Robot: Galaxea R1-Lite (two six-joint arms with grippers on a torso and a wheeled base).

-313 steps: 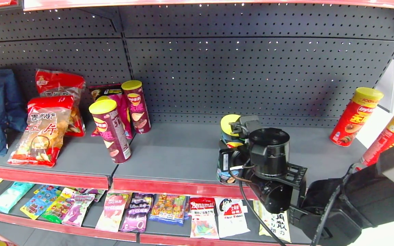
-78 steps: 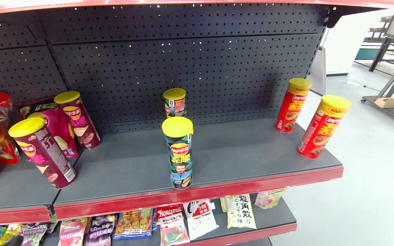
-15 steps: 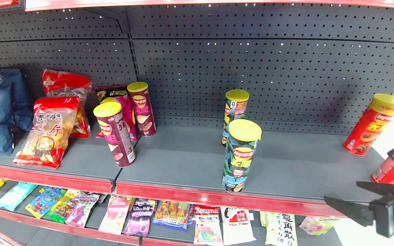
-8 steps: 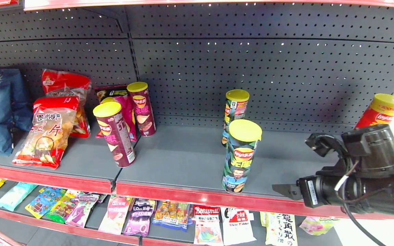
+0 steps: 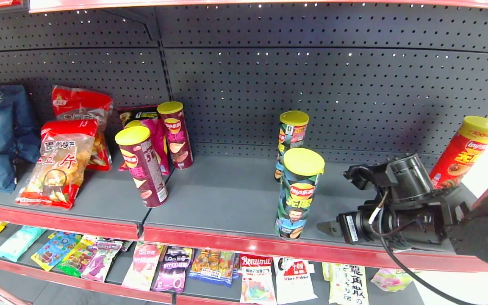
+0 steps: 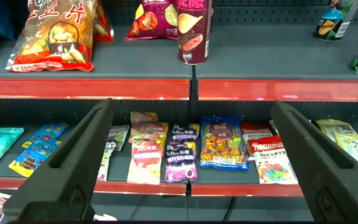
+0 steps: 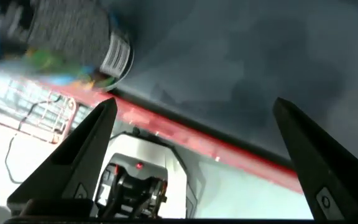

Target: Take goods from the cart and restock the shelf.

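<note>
The right fingers point(image 5: 328, 227) are spread wide and hold nothing. They lie low over the shelf point(image 5: 227, 199), pointing at the front can point(image 5: 299, 195). That can stands upright just beyond their tips, close to the shelf's red front lip point(image 5: 210, 239). In the right wrist view it sits off to one side of one finger, not in the gap between them. The back can point(image 5: 291, 135) stands farther past the tips, behind the front one, near the pegboard wall.

The front can looks like a light cardboard tube of chips with a push-on yellow lid point(image 5: 303, 161). It is probably stiff enough for a firm squeeze, but tall and narrow, so a knock near the top could tip it over the lip. Its glossy, round wrap may slip or roll in flat fingers. The best hold looks to be across the middle of the body, one finger on each side, and below the lid, which might pop off. The chips inside would break if it fell.

The left fingers point(image 6: 79, 162) are also wide apart and empty, well short of the cans and facing the lower shelf of packets point(image 6: 185, 155).
</note>
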